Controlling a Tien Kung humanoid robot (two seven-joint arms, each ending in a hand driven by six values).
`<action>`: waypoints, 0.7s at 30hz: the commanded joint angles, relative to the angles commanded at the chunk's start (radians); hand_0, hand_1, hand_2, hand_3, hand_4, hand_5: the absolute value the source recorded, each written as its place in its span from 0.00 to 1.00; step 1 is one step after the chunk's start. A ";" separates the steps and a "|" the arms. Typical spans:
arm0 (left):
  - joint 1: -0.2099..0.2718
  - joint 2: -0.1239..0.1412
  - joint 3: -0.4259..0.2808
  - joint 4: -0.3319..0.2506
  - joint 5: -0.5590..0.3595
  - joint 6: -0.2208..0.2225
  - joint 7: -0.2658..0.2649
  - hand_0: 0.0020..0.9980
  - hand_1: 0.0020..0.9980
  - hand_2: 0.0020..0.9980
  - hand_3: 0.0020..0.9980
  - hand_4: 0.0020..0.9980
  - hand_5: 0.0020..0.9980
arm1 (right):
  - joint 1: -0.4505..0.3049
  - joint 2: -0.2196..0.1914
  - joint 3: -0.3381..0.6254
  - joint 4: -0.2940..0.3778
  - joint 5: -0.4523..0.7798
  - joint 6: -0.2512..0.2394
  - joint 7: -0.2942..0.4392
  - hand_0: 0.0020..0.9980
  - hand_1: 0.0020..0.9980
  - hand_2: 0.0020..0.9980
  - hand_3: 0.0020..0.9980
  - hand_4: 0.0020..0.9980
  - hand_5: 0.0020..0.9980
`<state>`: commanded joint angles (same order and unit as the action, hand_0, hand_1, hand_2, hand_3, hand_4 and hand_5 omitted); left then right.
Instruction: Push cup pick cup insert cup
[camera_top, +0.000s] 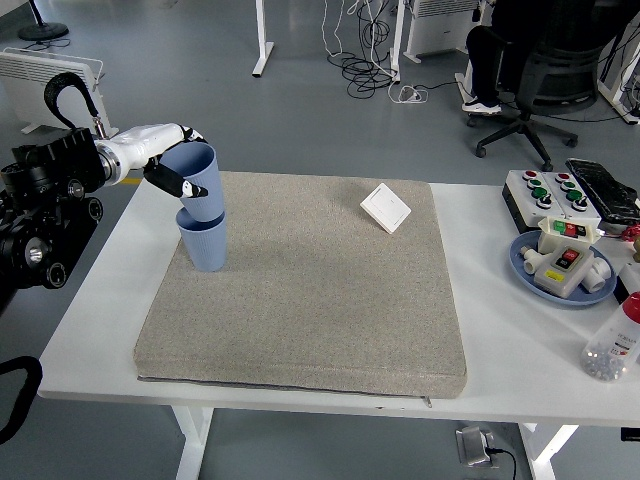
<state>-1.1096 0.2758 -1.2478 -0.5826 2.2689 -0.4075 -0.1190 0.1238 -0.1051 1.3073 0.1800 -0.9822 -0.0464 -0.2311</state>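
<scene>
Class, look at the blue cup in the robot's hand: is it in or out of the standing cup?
Partly in. The held cup has its base inside the standing cup, most of it above the rim, left hand gripping it.

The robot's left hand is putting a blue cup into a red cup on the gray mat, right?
Not quite. The lower cup is blue too, not red. The head view shows the left hand holding the upper blue cup, its bottom going into the lower one, which stands on the gray mat.
</scene>
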 joint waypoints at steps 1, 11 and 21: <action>0.000 -0.001 -0.001 0.005 0.000 0.001 -0.001 0.50 0.46 0.44 0.41 0.49 0.00 | 0.001 0.000 -0.001 0.000 0.000 0.000 0.000 0.76 0.66 0.68 0.56 0.10 0.47; 0.005 -0.002 -0.021 0.047 0.000 0.023 -0.017 0.51 0.46 0.44 0.41 0.49 0.00 | 0.003 -0.001 -0.004 0.000 0.003 0.000 0.000 0.76 0.66 0.68 0.56 0.10 0.47; -0.002 0.001 0.021 0.057 0.000 0.029 -0.018 0.50 0.46 0.45 0.41 0.50 0.00 | 0.004 -0.001 -0.005 0.000 0.002 0.001 0.001 0.76 0.66 0.68 0.56 0.10 0.47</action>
<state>-1.1119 0.2772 -1.2268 -0.5253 2.2689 -0.3786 -0.1372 0.1280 -0.1064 1.3026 0.1800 -0.9799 -0.0455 -0.2305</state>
